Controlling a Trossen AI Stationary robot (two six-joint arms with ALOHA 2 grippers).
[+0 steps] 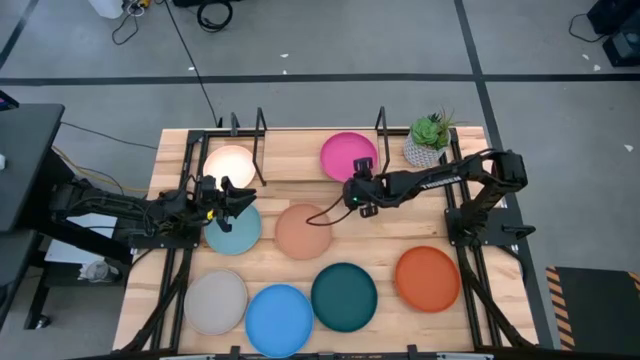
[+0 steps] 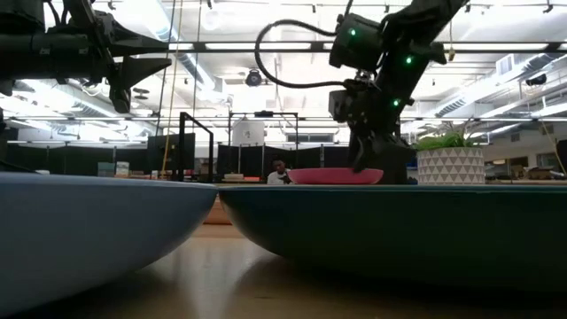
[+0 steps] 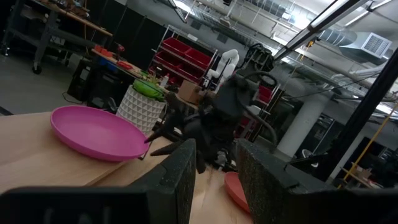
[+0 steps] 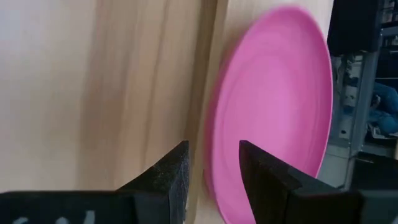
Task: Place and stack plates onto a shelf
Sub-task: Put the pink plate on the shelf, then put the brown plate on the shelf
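Note:
The magenta plate [image 1: 349, 155] lies flat on the right half of the wooden shelf [image 1: 290, 165]. The cream plate [image 1: 230, 165] lies on the table to its left. My right gripper [image 1: 352, 198] is open at the magenta plate's near rim. The right wrist view shows that rim [image 4: 214, 155] beyond the gap between the fingers [image 4: 214, 168]. My left gripper [image 1: 240, 197] is open and empty, held high [image 2: 142, 71] between the cream plate and the pale blue plate [image 1: 233, 228]. The peach [image 1: 303, 230], grey-beige [image 1: 215, 300], bright blue [image 1: 279, 318], teal [image 1: 344, 295] and orange [image 1: 427, 278] plates lie on the table. My right gripper's open fingers [image 2: 361, 164] point down at the magenta plate's near rim [image 2: 341, 175]. I cannot tell whether they touch it. The plate lies flat on the shelf.
A small potted plant [image 1: 430, 140] stands at the shelf's right end, close to the magenta plate. Black upright rods [image 1: 260, 128] [image 1: 381, 125] frame the shelf. The near half of the table is taken up by the loose plates.

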